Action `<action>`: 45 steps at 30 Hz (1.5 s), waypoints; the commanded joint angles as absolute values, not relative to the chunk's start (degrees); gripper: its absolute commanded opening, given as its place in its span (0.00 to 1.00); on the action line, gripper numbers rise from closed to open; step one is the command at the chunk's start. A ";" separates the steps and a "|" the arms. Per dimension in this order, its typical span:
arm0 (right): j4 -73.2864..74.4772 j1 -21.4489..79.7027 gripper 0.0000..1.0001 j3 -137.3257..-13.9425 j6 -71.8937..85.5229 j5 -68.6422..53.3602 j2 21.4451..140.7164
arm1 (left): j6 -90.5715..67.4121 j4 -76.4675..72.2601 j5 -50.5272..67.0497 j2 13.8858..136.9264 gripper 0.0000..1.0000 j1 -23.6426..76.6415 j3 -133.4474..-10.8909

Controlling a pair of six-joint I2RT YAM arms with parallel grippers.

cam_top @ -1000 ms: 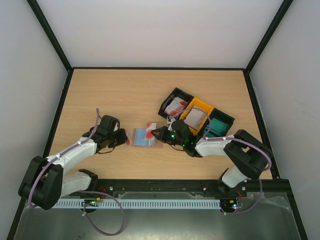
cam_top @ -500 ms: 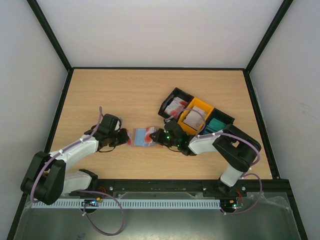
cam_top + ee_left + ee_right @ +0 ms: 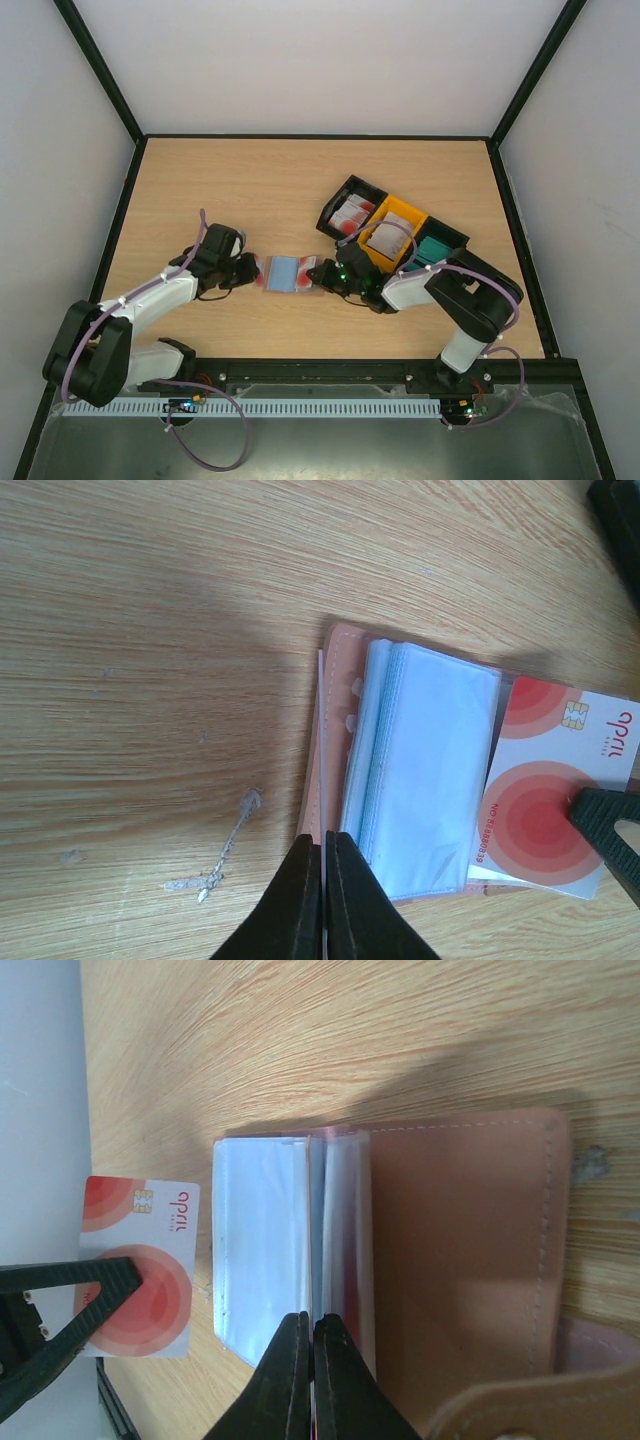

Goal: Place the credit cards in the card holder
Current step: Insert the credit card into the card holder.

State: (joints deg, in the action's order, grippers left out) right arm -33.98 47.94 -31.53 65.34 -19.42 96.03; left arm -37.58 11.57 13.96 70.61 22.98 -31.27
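The card holder lies open on the bench between both claws, its clear sleeves fanned; a red-and-white credit card rests at the sleeves' edge on the right arm's side; the left claw is pinched narrow on another red-and-white card by the holder's leather edge; the right claw is closed tight on the card at the sleeves; card-filled trays sit near.

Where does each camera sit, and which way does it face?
Top external: above, behind the robot, looking down on the table; left gripper and right gripper show.
Left wrist: left arm, facing the card holder; own shut fingers.
Right wrist: right arm, facing it too; own shut fingers.
All share the holder and red-and-white card.
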 commanded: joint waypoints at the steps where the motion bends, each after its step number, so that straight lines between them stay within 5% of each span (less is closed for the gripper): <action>1: -38.74 47.55 0.02 -31.63 65.05 -21.21 97.55 | -36.57 12.40 13.50 71.21 0.04 23.13 -32.55; 45: -44.89 49.15 0.02 -38.52 73.27 -28.65 113.66 | -36.80 9.58 16.51 73.83 0.03 23.60 -28.81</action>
State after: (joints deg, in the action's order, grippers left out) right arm -46.30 48.14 -37.45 73.03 -28.62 110.28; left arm -37.21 9.47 14.48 73.12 22.98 -30.15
